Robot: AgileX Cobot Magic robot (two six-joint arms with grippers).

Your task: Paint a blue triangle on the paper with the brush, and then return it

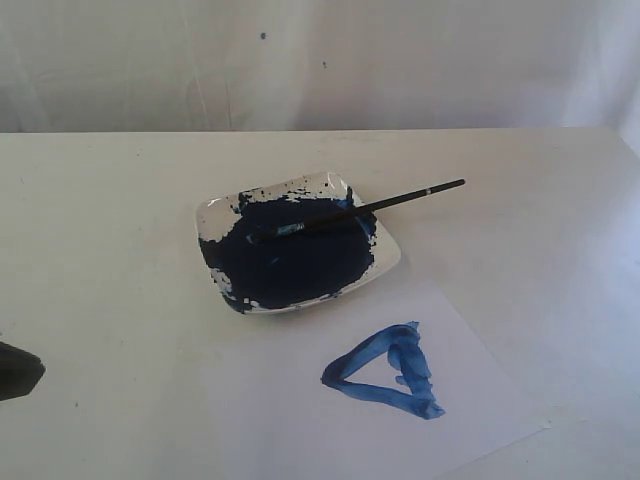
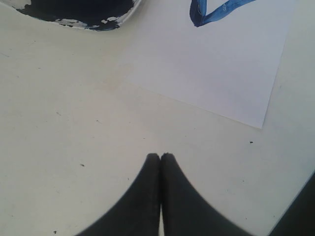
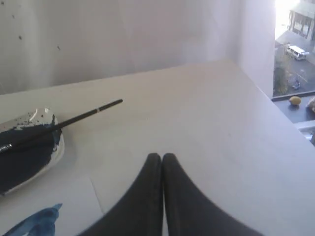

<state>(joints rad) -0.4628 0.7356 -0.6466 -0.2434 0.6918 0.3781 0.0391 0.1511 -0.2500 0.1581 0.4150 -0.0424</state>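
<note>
Triangle: The blue triangle (image 1: 385, 372) is already painted on the paper (image 1: 265, 410). Three thick blue sides can be seen.
Brush: The brush (image 1: 370, 207) is laid across the dish (image 1: 388, 268). Its hairy end is in the dark paint and its handle sticks out over the rim. It is not held by anything.
Left gripper: The left gripper (image 2: 161, 156) is pressed together, with nothing in it. A corner of the paper is seen out past its tips, near but not touched. The dish is farther off.
Right gripper: The right gripper (image 3: 162, 156) is pressed together too, and is empty. The brush handle is seen well out past its tips, not touched.
Done: The painting looks finished, and the brush looks put back.
Left to do: Nothing more seems to be needed.
</note>
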